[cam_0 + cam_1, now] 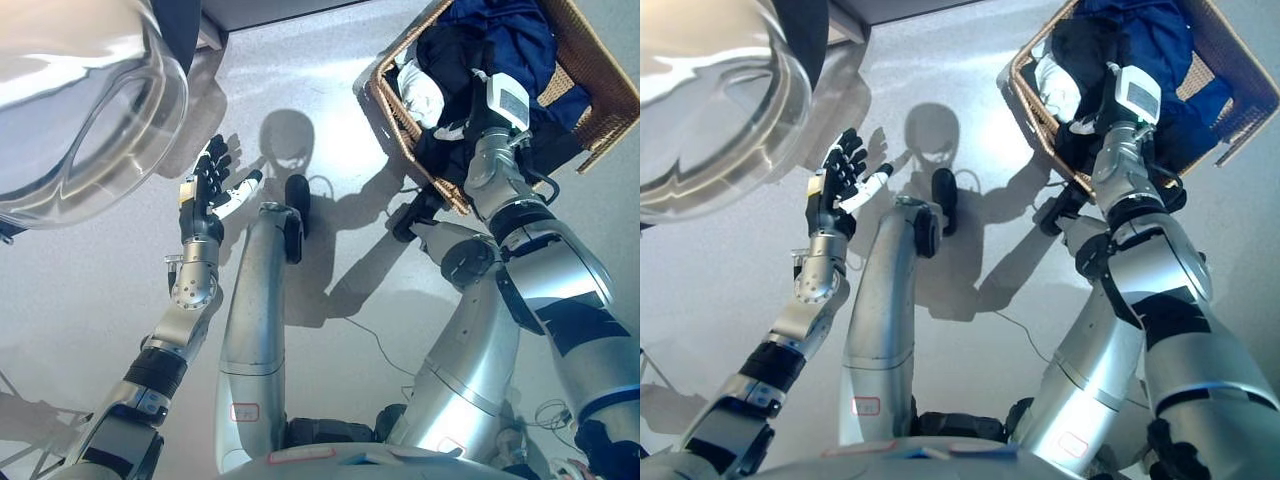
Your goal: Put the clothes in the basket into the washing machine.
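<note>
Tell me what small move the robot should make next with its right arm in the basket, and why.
Probably close the right hand on the dark clothes and lift. That arm already reaches into the wicker basket; its fingers are hidden in the pile. The left hand hangs open, empty, below the washing machine's open door.

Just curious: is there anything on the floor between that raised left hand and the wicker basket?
A black foot and shadows on the floor, in both eye views, between the left hand and the basket.

left hand (208, 185): fingers straight, raised over the pale grey floor (90, 290) | clear glass washer door (85, 110): upper left | brown woven wicker basket (600, 85): upper right, holding dark blue and white clothes (500, 40) | right hand: hidden inside basket
</note>
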### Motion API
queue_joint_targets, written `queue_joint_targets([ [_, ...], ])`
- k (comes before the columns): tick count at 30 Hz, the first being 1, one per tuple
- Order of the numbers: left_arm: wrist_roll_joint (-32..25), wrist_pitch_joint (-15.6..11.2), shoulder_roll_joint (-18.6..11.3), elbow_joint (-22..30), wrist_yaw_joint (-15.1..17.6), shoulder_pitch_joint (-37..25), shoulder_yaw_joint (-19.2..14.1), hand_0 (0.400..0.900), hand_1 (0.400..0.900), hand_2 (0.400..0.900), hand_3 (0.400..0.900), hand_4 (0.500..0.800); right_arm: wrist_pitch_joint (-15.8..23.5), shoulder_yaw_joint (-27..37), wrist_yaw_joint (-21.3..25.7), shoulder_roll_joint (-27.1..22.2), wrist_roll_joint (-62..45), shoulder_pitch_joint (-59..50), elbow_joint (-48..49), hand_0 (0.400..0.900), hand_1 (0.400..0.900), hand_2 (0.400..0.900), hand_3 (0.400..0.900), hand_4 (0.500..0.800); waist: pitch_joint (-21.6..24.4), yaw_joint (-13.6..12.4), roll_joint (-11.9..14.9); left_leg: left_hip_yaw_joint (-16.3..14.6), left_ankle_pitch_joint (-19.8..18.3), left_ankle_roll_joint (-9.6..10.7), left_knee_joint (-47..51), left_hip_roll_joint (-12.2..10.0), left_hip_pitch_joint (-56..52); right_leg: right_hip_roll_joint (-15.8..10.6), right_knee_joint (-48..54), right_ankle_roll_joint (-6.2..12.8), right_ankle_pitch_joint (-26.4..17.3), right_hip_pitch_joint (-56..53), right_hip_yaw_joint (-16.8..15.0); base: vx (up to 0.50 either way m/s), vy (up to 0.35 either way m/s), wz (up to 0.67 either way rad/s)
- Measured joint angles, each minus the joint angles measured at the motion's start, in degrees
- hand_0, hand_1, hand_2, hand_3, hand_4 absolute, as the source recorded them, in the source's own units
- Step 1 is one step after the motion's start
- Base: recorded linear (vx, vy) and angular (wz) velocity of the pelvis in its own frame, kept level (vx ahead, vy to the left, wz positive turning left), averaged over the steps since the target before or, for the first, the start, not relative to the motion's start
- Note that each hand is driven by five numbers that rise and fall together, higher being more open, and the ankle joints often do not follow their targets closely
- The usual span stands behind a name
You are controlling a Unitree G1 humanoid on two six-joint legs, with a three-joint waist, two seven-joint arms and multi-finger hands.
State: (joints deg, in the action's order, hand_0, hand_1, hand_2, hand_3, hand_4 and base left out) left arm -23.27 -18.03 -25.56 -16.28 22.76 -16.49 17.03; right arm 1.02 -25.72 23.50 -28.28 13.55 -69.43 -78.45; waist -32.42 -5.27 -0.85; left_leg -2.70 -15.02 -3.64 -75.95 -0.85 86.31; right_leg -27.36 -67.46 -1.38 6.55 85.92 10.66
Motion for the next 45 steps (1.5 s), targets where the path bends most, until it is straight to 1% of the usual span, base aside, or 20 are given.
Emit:
queue_joint_targets([
  [6,-0.34,0.15,-0.06,0.10,-0.08,1.09,0.00,0.900,0.900,0.900,0.900,0.800,0.69,2.64,-0.14,-2.52,-5.56,-0.48,0.69,0.400,0.400,0.400,0.400,0.500,-0.01,-0.73,-0.01,0.01,-0.36,-0.08,-0.93,0.02,0.00,0.09,-0.55,0.05,0.06,0.00,-0.23,0.01,0.010,-0.02],
  [11,-0.38,0.36,-0.07,0.12,-0.07,1.22,-0.05,0.900,0.900,0.900,0.900,0.800,1.57,4.80,-0.58,-3.03,-9.64,0.40,1.28,0.400,0.400,0.400,0.400,0.500,-0.01,-0.65,-0.01,-0.06,-0.82,-0.39,-1.75,-0.06,0.00,0.15,-0.77,0.05,0.07,-0.16,-0.31,0.02,0.020,-0.09],
  [15,-0.36,0.53,-0.06,0.23,0.03,1.37,-0.74,0.900,0.900,0.900,0.900,0.800,2.82,6.32,-0.61,-3.75,-14.56,4.44,8.41,0.400,0.400,0.400,0.400,0.500,0.01,0.21,0.02,-0.20,-1.03,-0.63,-1.84,-0.14,-0.02,0.26,-0.48,0.07,0.06,-0.17,-0.47,0.03,0.015,-0.16],
  [17,-0.36,0.64,-0.04,0.59,0.29,2.12,-2.63,0.900,0.900,0.900,0.900,0.800,3.21,7.12,-0.75,-4.77,-17.85,8.87,18.48,0.400,0.400,0.400,0.400,0.500,0.02,1.04,0.05,-0.10,-1.21,-0.64,-1.66,-0.31,0.14,1.17,0.44,0.31,-0.09,-0.18,-0.39,0.03,0.010,-0.24],
  [19,-0.35,1.48,-0.05,1.79,0.69,3.47,-4.66,0.900,0.900,0.900,0.900,0.800,3.74,8.40,-0.69,-5.70,-21.71,14.75,30.33,0.400,0.400,0.400,0.400,0.500,0.02,2.27,0.12,-0.21,-1.64,-0.74,-1.66,-0.78,0.23,2.14,1.08,0.74,-0.36,-0.05,-0.71,0.02,0.001,-0.13],
  [20,-0.36,1.61,0.01,2.08,0.83,4.00,-5.76,0.900,0.900,0.900,0.900,0.800,4.87,9.19,-0.56,-5.88,-23.18,17.98,35.98,0.400,0.400,0.400,0.400,0.500,0.02,2.64,0.12,-0.25,-1.80,-0.71,-1.67,-0.99,0.31,2.47,1.39,0.86,-0.44,-0.11,-0.60,0.03,-0.012,-0.08],
  [21,-0.37,1.79,-0.02,2.13,1.27,4.01,-6.04,0.900,0.900,0.900,0.900,0.800,5.86,9.42,-0.54,-6.40,-24.38,20.15,39.32,0.400,0.400,0.400,0.400,0.500,0.00,3.48,0.18,-0.34,-2.04,-0.68,-1.72,-1.21,0.16,2.54,1.50,0.89,-0.45,-0.16,-0.62,0.04,-0.007,-0.09],
  [22,-0.36,1.77,0.14,2.59,1.29,4.25,-6.68,0.900,0.900,0.900,0.900,0.800,5.77,11.57,-0.89,-6.60,-26.28,24.26,44.80,0.400,0.400,0.400,0.400,0.500,-0.03,4.14,0.23,-0.40,-2.28,-0.86,-1.70,-1.20,0.23,2.67,1.59,1.02,-0.53,-0.02,-0.71,0.03,-0.016,-0.03],
  [23,-0.40,1.72,0.12,3.14,1.72,4.49,-6.94,0.900,0.900,0.900,0.900,0.800,7.38,14.71,-1.08,-6.46,-29.18,29.28,52.73,0.400,0.400,0.400,0.400,0.500,-0.05,4.50,0.26,-0.35,-2.42,-0.75,-1.73,-1.17,0.38,2.77,1.58,1.06,-0.56,0.08,-0.74,0.00,0.000,0.00],
  [24,-0.43,1.78,0.06,3.16,1.87,4.88,-7.27,0.900,0.900,0.900,0.900,0.800,8.89,16.22,-1.42,-6.28,-31.58,32.76,57.11,0.400,0.400,0.400,0.400,0.500,-0.05,5.11,0.28,-0.25,-2.56,-0.57,-1.80,-1.20,0.39,2.91,1.63,1.13,-0.50,0.00,-0.67,0.00,0.000,0.00],
  [26,-0.76,1.81,0.15,3.52,1.94,5.70,-7.85,0.900,0.900,0.900,0.900,0.800,10.97,18.57,-2.66,-6.24,-38.71,37.92,64.61,0.400,0.400,0.400,0.400,0.500,-0.06,6.84,0.30,-0.19,-2.85,-0.54,-1.79,-1.34,0.33,3.19,2.00,1.17,-0.51,-0.19,-0.58,0.01,0.000,-0.02],
  [28,-1.58,2.11,0.15,3.62,1.95,5.99,-7.88,0.900,0.900,0.900,0.900,0.800,13.81,19.01,-4.28,-6.16,-45.07,41.01,69.06,0.400,0.400,0.400,0.400,0.500,-0.02,8.29,0.36,-0.16,-3.04,-0.73,-1.74,-1.67,0.34,3.48,2.40,1.35,-0.62,-0.34,-0.49,0.00,0.000,0.00],
  [30,-1.60,3.04,-0.37,3.61,1.64,6.13,-8.24,0.900,0.900,0.900,0.900,0.800,14.75,19.18,-6.03,-5.60,-50.86,41.83,71.20,0.400,0.400,0.400,0.400,0.500,-0.01,8.85,0.39,-0.12,-3.15,-0.87,-1.45,-2.10,0.35,4.09,3.10,1.41,-0.65,-0.40,-0.36,0.00,0.000,0.00],
  [32,-1.87,3.33,0.32,3.62,1.74,6.15,-8.98,0.900,0.900,0.900,0.900,0.800,15.23,19.03,-7.56,-3.86,-56.26,41.62,72.54,0.400,0.400,0.400,0.400,0.500,0.01,9.10,0.42,0.19,-2.67,-0.61,0.15,-2.05,-0.07,4.23,4.86,1.43,-0.66,-0.96,0.59,0.02,-0.034,0.04],
  [35,-2.86,3.84,0.97,3.55,1.68,6.51,-9.11,0.900,0.900,0.900,0.900,0.800,15.38,16.79,-10.26,-0.98,-64.53,40.44,72.76,0.400,0.400,0.400,0.400,0.500,0.02,8.98,0.45,1.11,-2.02,0.01,2.71,-2.02,-1.83,4.17,7.46,1.44,-0.67,-3.55,2.76,0.04,-0.046,0.09],
  [37,-3.97,4.08,1.34,3.62,1.58,6.67,-9.07,0.900,0.900,0.900,0.900,0.800,15.39,14.44,-11.52,0.70,-69.03,38.26,72.72,0.400,0.400,0.400,0.400,0.500,0.08,8.86,0.56,1.34,-1.59,0.19,4.34,-1.77,-3.31,4.21,8.36,1.42,-0.67,-5.22,3.23,0.03,-0.027,0.09],
  [39,-4.73,4.10,1.69,3.45,1.35,6.73,-8.97,0.900,0.900,0.900,0.900,0.800,15.37,11.10,-12.33,1.85,-72.32,33.84,72.15,0.400,0.400,0.400,0.400,0.500,0.15,8.77,0.68,1.46,-1.14,0.62,5.64,-1.69,-4.57,4.21,9.05,1.42,-0.68,-6.18,3.70,0.04,-0.024,0.07],
  [42,-7.21,4.09,1.85,3.41,0.24,6.76,-8.94,0.900,0.900,0.900,0.900,0.800,15.11,6.13,-12.75,3.16,-73.26,21.64,67.95,0.400,0.400,0.400,0.400,0.500,0.17,8.06,0.72,1.53,-0.48,1.33,8.03,-1.52,-6.26,4.24,10.53,1.16,-0.85,-7.69,4.23,0.04,-0.020,0.05],
  [44,-8.85,4.07,2.47,3.15,-0.36,6.27,-8.58,0.900,0.900,0.900,0.900,0.800,14.97,5.53,-12.58,4.86,-73.21,13.92,63.46,0.400,0.400,0.400,0.400,0.500,0.22,7.13,0.80,1.34,-0.18,1.83,9.38,-1.65,-7.76,4.36,11.22,1.02,-1.32,-8.89,4.58,0.06,-0.007,0.06],
  [45,-9.42,4.06,2.26,2.99,-0.79,6.14,-8.24,0.900,0.900,0.900,0.900,0.800,15.06,5.59,-12.54,6.73,-73.14,9.48,59.95,0.400,0.400,0.400,0.400,0.500,0.21,6.32,0.80,1.32,0.01,2.04,10.28,-1.71,-8.60,4.36,11.85,0.75,-1.50,-9.77,4.94,0.06,-0.011,0.09],
])
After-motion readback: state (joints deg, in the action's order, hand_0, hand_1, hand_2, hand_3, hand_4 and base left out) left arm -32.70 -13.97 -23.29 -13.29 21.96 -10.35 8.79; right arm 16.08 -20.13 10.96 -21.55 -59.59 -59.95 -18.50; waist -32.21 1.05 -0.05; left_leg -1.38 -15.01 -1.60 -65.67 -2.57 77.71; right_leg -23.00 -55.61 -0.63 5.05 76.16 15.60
